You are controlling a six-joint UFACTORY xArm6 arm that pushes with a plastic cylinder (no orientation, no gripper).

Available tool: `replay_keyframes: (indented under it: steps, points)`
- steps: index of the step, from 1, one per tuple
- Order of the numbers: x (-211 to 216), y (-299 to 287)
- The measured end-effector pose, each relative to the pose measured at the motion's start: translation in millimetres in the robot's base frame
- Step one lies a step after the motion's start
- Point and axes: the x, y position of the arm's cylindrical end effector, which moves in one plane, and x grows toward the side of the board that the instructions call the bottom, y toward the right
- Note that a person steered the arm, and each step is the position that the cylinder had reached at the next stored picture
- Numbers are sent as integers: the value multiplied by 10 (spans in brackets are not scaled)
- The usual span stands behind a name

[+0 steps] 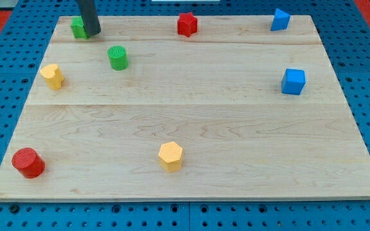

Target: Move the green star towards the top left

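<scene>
Eight blocks on the table [236,141].
Two green [77,27] [117,57], two red [187,24] [28,162], two blue [279,19] [293,81], two yellow [52,76] [170,156].

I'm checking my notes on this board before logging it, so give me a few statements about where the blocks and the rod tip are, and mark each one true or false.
1. My tip is at the right side of the green star, at the view's top left. True.
2. The red star lies at the view's bottom edge. False: it sits near the top edge, about midway across.
3. Two blue blocks, one near the top and a blue cube lower down, lie on the view's right. True.
4. The red cylinder touches the yellow hexagon. False: they lie far apart along the bottom.
5. The green cylinder is right of the yellow block. True.
</scene>
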Motion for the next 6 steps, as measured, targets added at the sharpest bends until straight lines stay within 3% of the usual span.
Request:
replay_keyframes:
  steps: [4,6]
  points:
    - [-4,-225]
    - [234,140]
